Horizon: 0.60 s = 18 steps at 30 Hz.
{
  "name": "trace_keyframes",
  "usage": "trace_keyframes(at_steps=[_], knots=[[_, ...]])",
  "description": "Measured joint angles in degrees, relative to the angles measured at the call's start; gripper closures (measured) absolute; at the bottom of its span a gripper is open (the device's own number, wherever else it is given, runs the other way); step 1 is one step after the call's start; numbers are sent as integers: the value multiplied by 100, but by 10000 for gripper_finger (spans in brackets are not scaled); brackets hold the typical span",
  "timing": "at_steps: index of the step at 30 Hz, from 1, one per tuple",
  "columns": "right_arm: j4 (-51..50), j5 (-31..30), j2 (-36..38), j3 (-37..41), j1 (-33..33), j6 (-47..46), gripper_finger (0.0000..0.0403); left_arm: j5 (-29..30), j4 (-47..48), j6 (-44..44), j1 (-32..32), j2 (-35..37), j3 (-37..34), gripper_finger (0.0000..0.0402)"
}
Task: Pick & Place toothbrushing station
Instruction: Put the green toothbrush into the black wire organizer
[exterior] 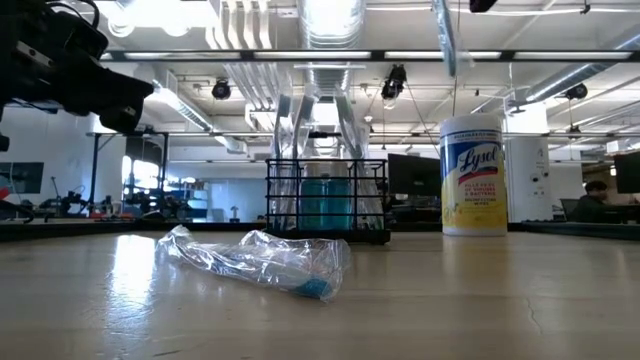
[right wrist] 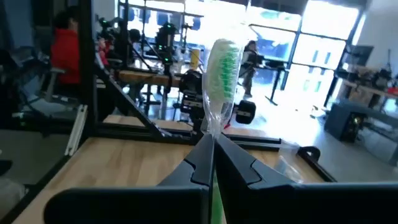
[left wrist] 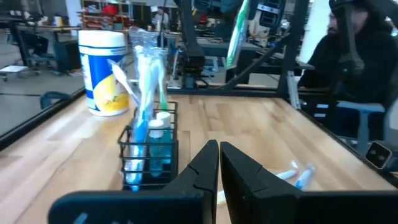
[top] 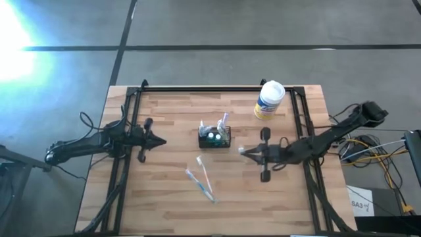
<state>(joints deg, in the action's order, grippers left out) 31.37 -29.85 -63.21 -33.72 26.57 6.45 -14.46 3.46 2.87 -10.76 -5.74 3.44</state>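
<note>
Right gripper (right wrist: 212,163) is clamped on a green-bristled toothbrush in clear wrap (right wrist: 222,74), held just right of the small black wire-mesh caddy (top: 215,139), which sits mid-table already holding brushes and teal tubes. Step looks like carrying this brush to the caddy; next move needs tipping it over an open compartment and lowering. Two wrapped toothbrushes, one white-and-blue, lie near the caddy. Left gripper (left wrist: 219,163) waits left of it, fingers nearly together, holding nothing. White-and-yellow wipes tub (top: 269,100) stands behind

I see hard glare flooding the floor (top: 20,29) at the high view's top left. Ceiling lights (exterior: 330,15) blow out low down; windows (right wrist: 311,37) backlight a blurred, green-bristled toothbrush (right wrist: 221,81).
</note>
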Motion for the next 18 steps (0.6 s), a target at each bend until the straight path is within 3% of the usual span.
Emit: trace_keyframes(at_steps=[13, 18], knots=[[2001, 29, 951, 1757, 4, 453, 394, 100, -37, -121, 0, 0, 0, 381], [2208, 31, 1329, 2234, 4, 560, 394, 100, -221, 43, 0, 2, 0, 381]])
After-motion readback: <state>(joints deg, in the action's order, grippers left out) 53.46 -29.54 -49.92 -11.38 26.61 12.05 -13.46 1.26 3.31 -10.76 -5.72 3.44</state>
